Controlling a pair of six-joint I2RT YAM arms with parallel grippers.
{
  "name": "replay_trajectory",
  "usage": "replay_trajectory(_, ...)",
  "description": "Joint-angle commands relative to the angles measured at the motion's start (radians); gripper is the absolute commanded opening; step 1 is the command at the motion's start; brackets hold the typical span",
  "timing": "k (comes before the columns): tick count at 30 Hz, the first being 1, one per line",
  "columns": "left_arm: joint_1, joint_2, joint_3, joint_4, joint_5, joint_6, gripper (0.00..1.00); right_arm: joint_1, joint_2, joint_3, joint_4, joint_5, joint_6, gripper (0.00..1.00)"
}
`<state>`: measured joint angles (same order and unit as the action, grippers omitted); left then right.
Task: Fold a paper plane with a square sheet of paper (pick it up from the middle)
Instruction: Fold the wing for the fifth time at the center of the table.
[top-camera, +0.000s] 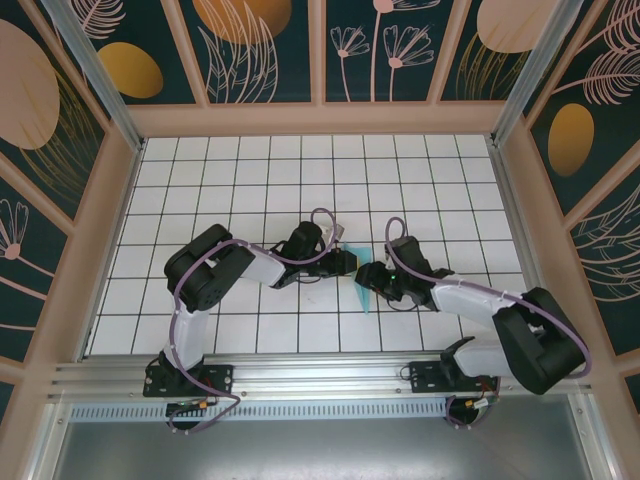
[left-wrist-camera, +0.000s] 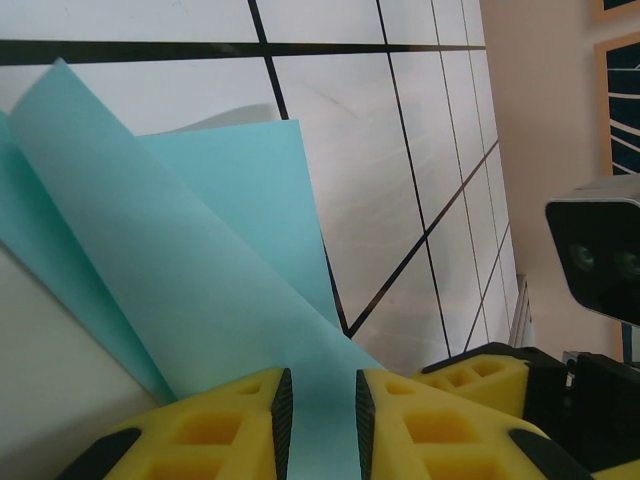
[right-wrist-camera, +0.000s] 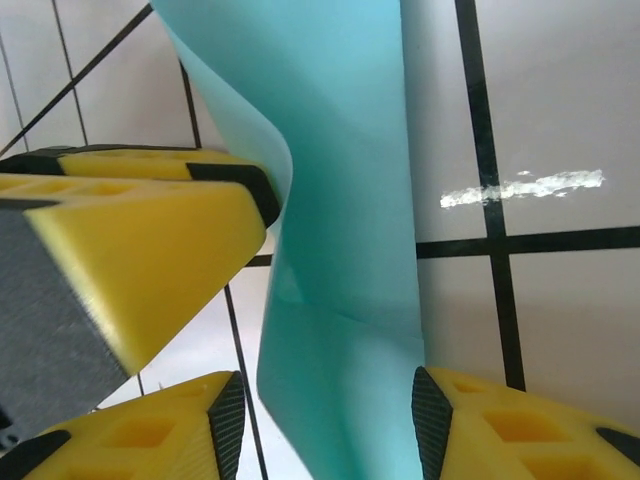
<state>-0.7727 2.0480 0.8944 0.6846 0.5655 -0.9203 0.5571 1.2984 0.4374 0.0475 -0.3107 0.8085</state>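
"So, where's the sheet of paper (top-camera: 366, 292)?"

"Folded narrow, just off the middle of the tiled table (top-camera: 250, 180) toward four o'clock, between the two claws."

"Left gripper (left-wrist-camera: 322, 405)?"

"Clamped on the sheet, reaching in from nine o'clock. The blue layers fan out from between its yellow fingers (left-wrist-camera: 220, 430)."

"And the right gripper (right-wrist-camera: 325, 415)?"

"Jaws apart, reaching in from four o'clock. The sheet runs between them, up against one pad (right-wrist-camera: 432, 420), with a gap at the other."

Paper (left-wrist-camera: 200, 260) cut off at left, bottom edges of left wrist view; fold shape unclear.
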Motion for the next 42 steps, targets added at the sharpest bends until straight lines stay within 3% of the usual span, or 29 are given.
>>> replay_trajectory(1, -0.006, 0.028, 0.020, -0.018, -0.017, 0.013, 0.26, -0.004, 0.018, 0.027, -0.019, 0.017, -0.040, 0.52)
replay_trajectory(11, -0.006, 0.017, 0.017, -0.011, -0.016, 0.011, 0.26, -0.001, 0.071, 0.015, 0.007, -0.007, -0.054, 0.49)
replay_trajectory(17, -0.007, -0.003, 0.019, -0.012, -0.016, 0.009, 0.26, -0.002, 0.101, 0.008, 0.016, -0.004, -0.057, 0.34)
replay_trajectory(27, -0.006, -0.037, 0.015, -0.011, -0.017, 0.006, 0.29, -0.003, 0.134, -0.001, 0.002, 0.014, -0.064, 0.24)
replay_trajectory(38, -0.006, -0.006, 0.034, -0.049, -0.020, -0.002, 0.29, -0.005, 0.099, 0.013, 0.004, -0.007, -0.062, 0.24)
replay_trajectory(42, -0.006, 0.002, 0.038, -0.072, -0.023, -0.002, 0.29, -0.004, 0.060, 0.022, 0.012, -0.025, -0.051, 0.30)
